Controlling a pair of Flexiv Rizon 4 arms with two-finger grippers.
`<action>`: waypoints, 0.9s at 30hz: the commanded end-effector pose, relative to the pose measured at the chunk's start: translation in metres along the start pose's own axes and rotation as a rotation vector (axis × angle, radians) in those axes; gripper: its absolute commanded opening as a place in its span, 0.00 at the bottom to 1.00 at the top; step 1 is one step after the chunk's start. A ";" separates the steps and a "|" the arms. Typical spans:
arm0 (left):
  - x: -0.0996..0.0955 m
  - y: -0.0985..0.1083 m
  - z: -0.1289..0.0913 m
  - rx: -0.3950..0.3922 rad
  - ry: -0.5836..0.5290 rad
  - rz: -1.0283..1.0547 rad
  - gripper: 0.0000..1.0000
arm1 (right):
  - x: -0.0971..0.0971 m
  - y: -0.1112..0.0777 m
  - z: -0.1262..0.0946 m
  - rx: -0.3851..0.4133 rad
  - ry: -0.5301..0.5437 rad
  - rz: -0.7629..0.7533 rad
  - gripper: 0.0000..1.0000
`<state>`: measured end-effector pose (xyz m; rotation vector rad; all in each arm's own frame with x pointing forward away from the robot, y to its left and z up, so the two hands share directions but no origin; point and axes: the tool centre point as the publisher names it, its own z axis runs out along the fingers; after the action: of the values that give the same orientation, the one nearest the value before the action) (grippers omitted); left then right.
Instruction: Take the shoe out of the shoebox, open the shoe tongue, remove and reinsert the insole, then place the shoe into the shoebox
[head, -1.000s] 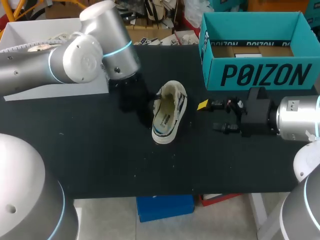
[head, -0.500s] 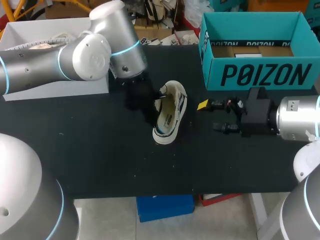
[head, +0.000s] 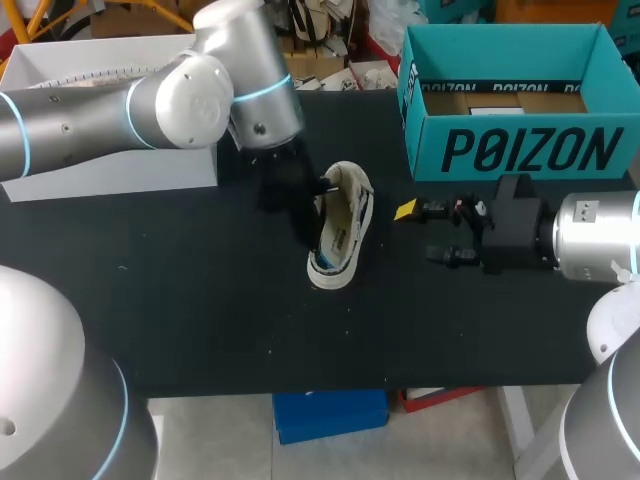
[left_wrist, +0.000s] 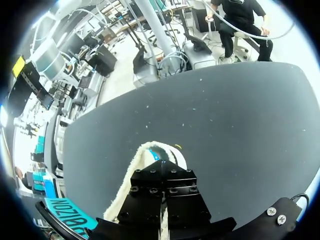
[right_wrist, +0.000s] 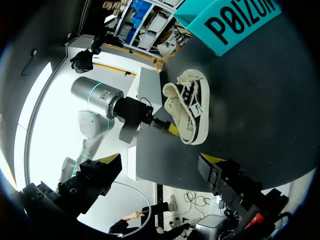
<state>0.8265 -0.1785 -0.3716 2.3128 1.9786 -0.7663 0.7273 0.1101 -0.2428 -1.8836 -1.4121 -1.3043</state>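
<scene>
Well, the shoe lies mid-table, its long axis running near to far. The left gripper is right against its far left rim; whether it's clamped, I cannot tell. The right gripper hangs spread apart, further right.

Shoebox, 1 o'clock on table: I see one word in big black capitals across teal front wall, plainly legible. It's brand print, so not reading it out. Same lettering shows in right wrist view; part of it in left wrist view. Thin black band along box's inner back wall carries small repeated lettering, too small for me. White label on box floor: illegible. Shoe mid-table: dark print on insole and small side tag, can't make out either.
</scene>
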 end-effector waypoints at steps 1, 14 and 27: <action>0.001 -0.014 -0.021 -0.006 0.015 0.003 0.00 | 0.000 0.000 0.000 0.001 -0.001 0.001 1.00; -0.010 -0.001 -0.015 -0.077 0.102 0.051 0.00 | 0.000 0.000 0.000 0.001 -0.001 0.001 1.00; -0.009 0.007 0.017 -0.078 0.174 0.069 0.00 | 0.000 0.000 0.000 0.001 -0.001 0.001 1.00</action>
<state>0.8241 -0.1844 -0.3742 2.4542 1.9366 -0.4908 0.7273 0.1100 -0.2428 -1.8835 -1.4121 -1.3043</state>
